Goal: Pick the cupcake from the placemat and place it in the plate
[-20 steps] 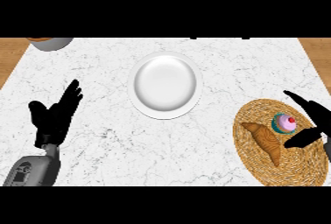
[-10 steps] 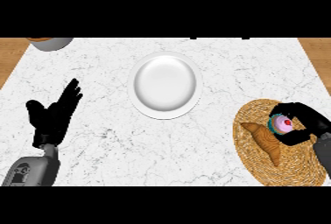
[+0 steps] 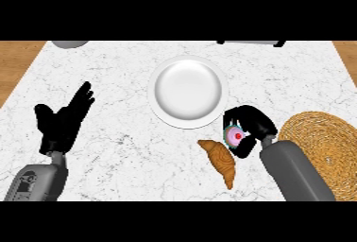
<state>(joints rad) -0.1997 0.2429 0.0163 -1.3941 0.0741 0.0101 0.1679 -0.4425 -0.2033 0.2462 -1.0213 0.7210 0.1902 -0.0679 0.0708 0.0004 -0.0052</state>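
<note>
Right black hand (image 3: 245, 126) curled round pink-frosted cupcake with red cherry (image 3: 235, 136), now off the round woven straw placemat (image 3: 327, 146) and over bare marble, just beside lower right rim of white round plate (image 3: 188, 91); half a second ago still over the mat. Golden-brown croissant (image 3: 221, 160) no longer on mat, lying on white marble counter (image 3: 125, 142) below-left of cupcake. Left black hand (image 3: 64, 122) resting at view's left, fingers spread upward, unchanged.
</note>
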